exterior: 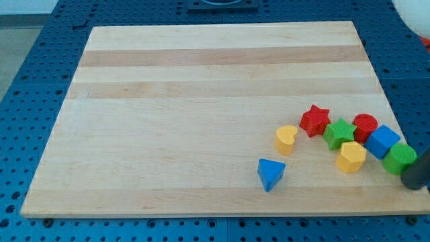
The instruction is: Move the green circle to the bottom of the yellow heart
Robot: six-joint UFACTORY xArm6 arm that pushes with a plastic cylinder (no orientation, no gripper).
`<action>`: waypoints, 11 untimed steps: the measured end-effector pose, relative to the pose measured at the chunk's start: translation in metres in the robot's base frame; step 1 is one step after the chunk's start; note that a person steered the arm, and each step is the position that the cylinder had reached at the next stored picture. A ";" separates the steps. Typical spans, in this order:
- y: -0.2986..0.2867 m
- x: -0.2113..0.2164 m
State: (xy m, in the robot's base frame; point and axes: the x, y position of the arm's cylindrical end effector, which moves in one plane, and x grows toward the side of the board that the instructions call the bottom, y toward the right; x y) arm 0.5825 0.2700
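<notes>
The green circle lies near the board's right edge, with a blue cube touching it on its upper left. The yellow heart sits well to the view's left of it, alone right of the board's middle. My tip shows as a dark rod end at the right edge, right against the green circle's lower right side. A yellow hexagon lies between the green circle and the heart.
A red star, a green star and a red circle form a row above the hexagon. A blue triangle lies below the heart. The wooden board rests on a blue pegboard.
</notes>
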 end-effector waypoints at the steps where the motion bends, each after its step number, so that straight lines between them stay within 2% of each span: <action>1: -0.025 -0.005; 2: -0.020 -0.001; 4: 0.075 -0.003; 5: 0.069 -0.013; 7: -0.005 -0.030; 10: -0.162 -0.067; 11: -0.185 -0.081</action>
